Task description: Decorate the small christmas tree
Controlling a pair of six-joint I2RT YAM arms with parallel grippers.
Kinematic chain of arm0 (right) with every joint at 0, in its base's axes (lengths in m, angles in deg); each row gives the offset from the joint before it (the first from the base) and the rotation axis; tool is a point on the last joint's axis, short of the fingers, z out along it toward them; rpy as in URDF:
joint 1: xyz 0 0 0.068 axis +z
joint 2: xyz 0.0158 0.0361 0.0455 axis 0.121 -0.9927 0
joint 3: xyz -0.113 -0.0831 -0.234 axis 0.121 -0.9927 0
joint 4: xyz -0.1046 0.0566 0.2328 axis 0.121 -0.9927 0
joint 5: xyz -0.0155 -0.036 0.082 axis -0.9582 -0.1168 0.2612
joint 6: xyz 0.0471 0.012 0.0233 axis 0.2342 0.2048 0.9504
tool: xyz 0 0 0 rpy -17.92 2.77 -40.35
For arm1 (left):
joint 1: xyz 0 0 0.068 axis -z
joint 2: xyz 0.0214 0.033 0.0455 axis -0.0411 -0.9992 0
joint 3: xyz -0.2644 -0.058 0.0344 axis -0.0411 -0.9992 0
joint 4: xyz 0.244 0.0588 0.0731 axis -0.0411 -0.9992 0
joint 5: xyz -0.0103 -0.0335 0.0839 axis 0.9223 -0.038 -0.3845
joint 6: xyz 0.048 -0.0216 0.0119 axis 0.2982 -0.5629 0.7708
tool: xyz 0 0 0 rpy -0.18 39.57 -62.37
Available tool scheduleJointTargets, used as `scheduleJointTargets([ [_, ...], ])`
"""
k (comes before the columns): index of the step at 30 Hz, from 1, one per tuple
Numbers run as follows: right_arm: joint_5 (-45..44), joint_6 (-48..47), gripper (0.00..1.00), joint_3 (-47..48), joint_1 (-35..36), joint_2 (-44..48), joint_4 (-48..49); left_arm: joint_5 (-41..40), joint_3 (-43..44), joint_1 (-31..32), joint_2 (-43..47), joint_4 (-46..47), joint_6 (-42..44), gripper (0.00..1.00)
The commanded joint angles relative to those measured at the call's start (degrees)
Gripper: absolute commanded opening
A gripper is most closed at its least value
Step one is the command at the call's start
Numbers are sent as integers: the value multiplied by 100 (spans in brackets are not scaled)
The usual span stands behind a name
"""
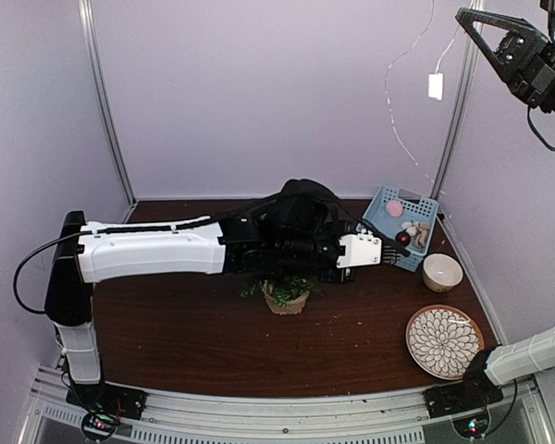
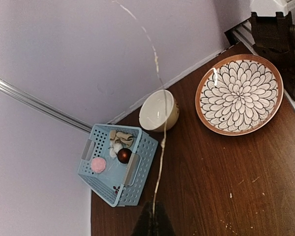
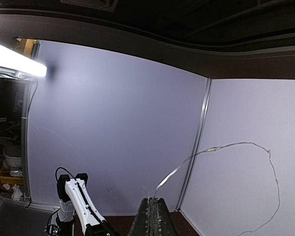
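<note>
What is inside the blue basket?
A pink pompom, a dark red ball and some pale beige pieces lie in the blue basket; anything under them is hidden.

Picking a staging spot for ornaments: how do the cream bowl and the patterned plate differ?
The bowl is plain cream and deep; the plate is shallow with a petal pattern and brown rim. The plate is wider than the bowl. The bowl sits beside the blue basket; the plate lies nearer the right arm's base. Both are round, upright and empty.

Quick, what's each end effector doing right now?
Left end effector: closed on the light wire.
Right end effector: closed on the same wire.
</note>
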Motion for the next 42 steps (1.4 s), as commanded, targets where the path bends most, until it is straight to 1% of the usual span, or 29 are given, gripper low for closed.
scheduleJointTargets([
  [1, -232, -18, 0, -194, 34, 107, 93, -172, -274, 18, 439, 272, -150, 0],
  [6, -853, -289, 0, -762, 33, 232, -53, -390, -851, 11, 984, 381, -324, 0],
  [11, -1850, -458, 0, -1894, 25, 476, -61, -584, -1613, 9, 1721, 574, -671, 0],
  [16, -2448, -393, 0, -3116, 7, 868, 32, -596, -2134, 7, 2504, 325, -1058, 0],
  [20, -2761, -311, 0, -3714, -64, 1136, 102, -751, -2551, -187, 3045, 54, -1490, 0],
  [22, -2989, -321, 0, -3871, -104, 1202, 102, -767, -2795, -401, 3239, -22, -1759, 0],
  [25, -3159, -299, 0, -4040, -233, 1286, 126, -965, -3081, -560, 3453, -189, -1842, 0],
  [29, -3500, -280, 0, -4123, -351, 1377, 63, -935, -3304, -847, 3583, -583, -2018, 0],
  [32, -3656, -291, 0, -4097, -465, 1295, -28, -1103, -3295, -886, 3470, -896, -1912, 0],
  [35, -3717, -287, 0, -4071, -547, 1148, -45, -977, -3169, -890, 3286, -1083, -1907, 0],
  [42, -3855, -266, 0, -4064, -672, 897, -37, -1141, -3090, -970, 3167, -868, -2089, 0],
])
